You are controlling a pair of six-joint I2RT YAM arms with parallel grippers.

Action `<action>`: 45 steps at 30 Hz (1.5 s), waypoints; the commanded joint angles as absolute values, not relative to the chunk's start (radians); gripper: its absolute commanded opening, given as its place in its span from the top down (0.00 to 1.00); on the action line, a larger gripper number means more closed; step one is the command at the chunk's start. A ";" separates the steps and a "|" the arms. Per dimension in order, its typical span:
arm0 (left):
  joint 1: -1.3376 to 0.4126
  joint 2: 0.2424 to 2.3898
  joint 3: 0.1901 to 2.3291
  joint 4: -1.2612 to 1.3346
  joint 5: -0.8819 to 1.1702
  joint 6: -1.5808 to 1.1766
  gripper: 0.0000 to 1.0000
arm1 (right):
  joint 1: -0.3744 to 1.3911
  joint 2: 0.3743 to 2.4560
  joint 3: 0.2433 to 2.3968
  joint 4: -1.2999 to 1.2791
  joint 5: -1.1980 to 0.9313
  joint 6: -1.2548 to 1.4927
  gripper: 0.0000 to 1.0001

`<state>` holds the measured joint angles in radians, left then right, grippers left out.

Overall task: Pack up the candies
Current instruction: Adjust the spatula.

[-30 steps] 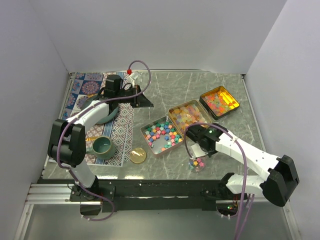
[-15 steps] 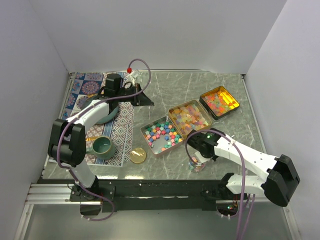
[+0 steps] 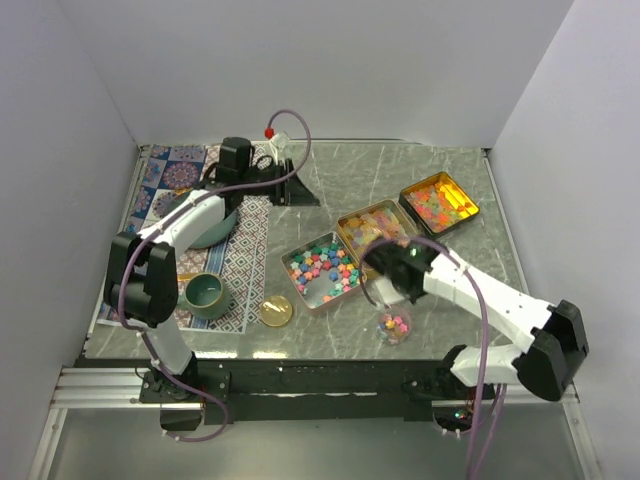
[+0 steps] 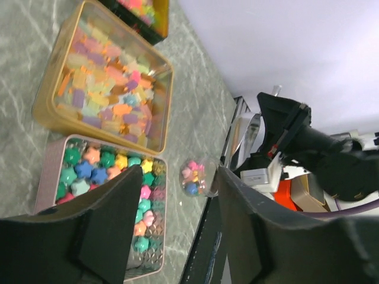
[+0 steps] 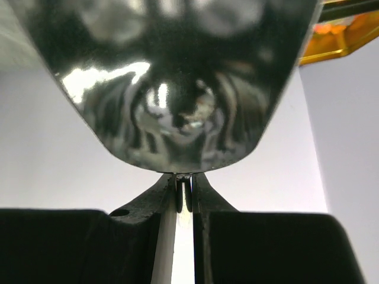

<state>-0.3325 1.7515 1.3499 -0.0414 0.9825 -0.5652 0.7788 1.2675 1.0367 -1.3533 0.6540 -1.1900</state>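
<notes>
Candies (image 3: 322, 266) are tiny, light, loose pieces, judged likely to roll and scatter, so they are better scooped than pinched. They lie in three open trays (image 3: 300, 290) at centre frame, with a few in a small clear jar (image 3: 396, 325) at lower centre. Right gripper (image 5: 183, 198) is clamped on the thin handle of a metal scoop (image 5: 177, 89), between trays and jar; whether the scoop carries anything is unclear. Left gripper (image 3: 295, 192), jaws apart and empty, sits upper left, well apart from the candies.

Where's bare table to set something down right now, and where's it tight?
Free: the marble behind the gold tin and orange tin up to the back wall. Tight: near right, where the right arm is beside the clear cup.
</notes>
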 commanded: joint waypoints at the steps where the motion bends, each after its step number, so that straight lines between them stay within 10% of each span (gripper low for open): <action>1: -0.307 1.782 1.448 -0.040 1.043 -0.613 0.39 | 0.671 1.422 1.334 -1.440 0.383 -0.976 1.00; 21: -0.305 2.025 1.620 -0.048 1.120 -0.692 0.42 | 0.519 1.905 1.927 -1.246 0.021 -0.788 1.00; 32: -0.368 2.086 1.614 -0.100 1.055 -0.661 0.47 | 0.505 1.818 1.925 -1.141 -0.096 -0.857 1.00; 40: -0.371 2.105 1.531 0.122 1.193 -0.782 0.95 | 0.457 1.753 1.941 -1.078 -0.259 -0.787 1.00; 45: -0.367 2.129 1.491 0.406 1.339 -0.996 0.99 | 0.417 1.720 1.892 -1.062 -0.377 -0.762 1.00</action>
